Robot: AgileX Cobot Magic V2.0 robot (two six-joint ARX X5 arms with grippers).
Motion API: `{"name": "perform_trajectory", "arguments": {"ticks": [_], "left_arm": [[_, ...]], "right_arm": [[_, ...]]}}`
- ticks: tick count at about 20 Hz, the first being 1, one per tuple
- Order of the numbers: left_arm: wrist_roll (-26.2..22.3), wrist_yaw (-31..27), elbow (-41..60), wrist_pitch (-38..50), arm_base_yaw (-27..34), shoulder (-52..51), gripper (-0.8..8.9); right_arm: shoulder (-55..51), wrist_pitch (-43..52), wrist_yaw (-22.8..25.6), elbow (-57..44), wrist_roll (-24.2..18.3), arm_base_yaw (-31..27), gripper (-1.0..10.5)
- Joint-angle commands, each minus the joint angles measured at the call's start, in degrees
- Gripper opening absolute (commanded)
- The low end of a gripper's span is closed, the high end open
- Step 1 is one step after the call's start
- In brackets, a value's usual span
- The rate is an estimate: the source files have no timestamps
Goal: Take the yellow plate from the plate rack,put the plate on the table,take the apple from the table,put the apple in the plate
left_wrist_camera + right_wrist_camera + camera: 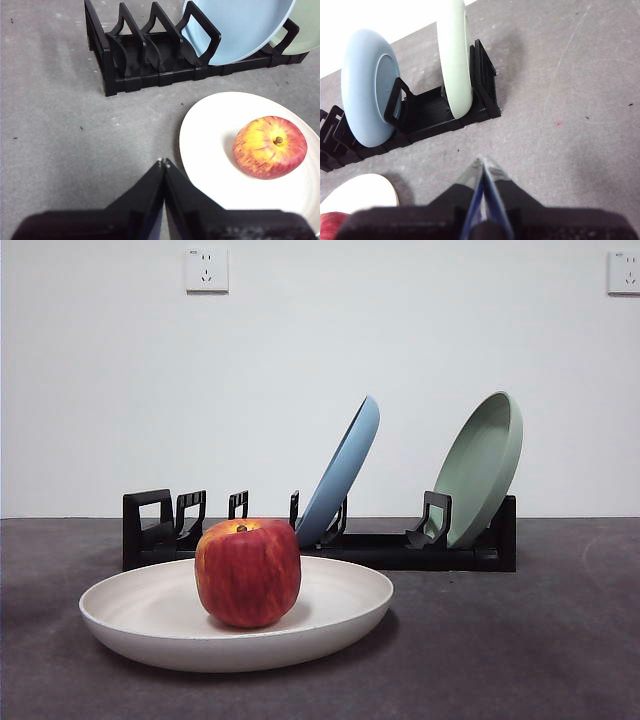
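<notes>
The cream yellow plate [150, 620] lies flat on the dark grey table [520, 650] in front of the plate rack [380, 550]. The red apple [247, 571] stands upright in the plate. In the left wrist view the plate [215, 145] and the apple [270, 147] lie beside my left gripper [163, 162], which is shut, empty and raised above the table. My right gripper [482, 160] is shut and empty above bare table in front of the rack [425, 112]. The plate's edge [360, 192] and a bit of the apple [332, 220] show there. Neither gripper shows in the front view.
A light blue plate [345, 470] and a pale green plate [485, 465] lean in the rack's slots; they also show in the left wrist view [240, 25] and right wrist view [365, 85]. Several slots at the rack's left end [165, 520] hold nothing. A white wall stands behind.
</notes>
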State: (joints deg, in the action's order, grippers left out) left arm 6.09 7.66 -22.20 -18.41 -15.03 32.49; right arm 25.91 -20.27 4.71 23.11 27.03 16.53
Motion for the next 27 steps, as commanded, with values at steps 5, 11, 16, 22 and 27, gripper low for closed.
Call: {"name": "perform_trajectory", "arguments": {"ticks": [5,11,16,22,27], "left_arm": [[-11.9,-3.1,0.1,-2.4,0.4,-13.2,-0.01],[-18.4,-3.1,1.1,-2.1,7.6,-23.0,-0.01],[-18.3,-2.9,9.2,5.4,10.4,-26.6,-0.01],[-15.6,-2.8,19.1,9.8,10.6,-29.1,-0.01],[-12.5,-3.1,22.0,7.8,10.6,-32.4,-0.01]], "right_arm": [[0.0,0.4,0.2,-0.2,0.5,0.1,0.0],[0.0,0.4,0.2,-0.2,0.5,0.1,0.0],[0.0,0.4,0.2,-0.2,0.5,0.1,0.0],[0.0,0.4,0.2,-0.2,0.5,0.1,0.0],[0.0,0.3,0.2,-0.2,0.5,0.1,0.0]]}}
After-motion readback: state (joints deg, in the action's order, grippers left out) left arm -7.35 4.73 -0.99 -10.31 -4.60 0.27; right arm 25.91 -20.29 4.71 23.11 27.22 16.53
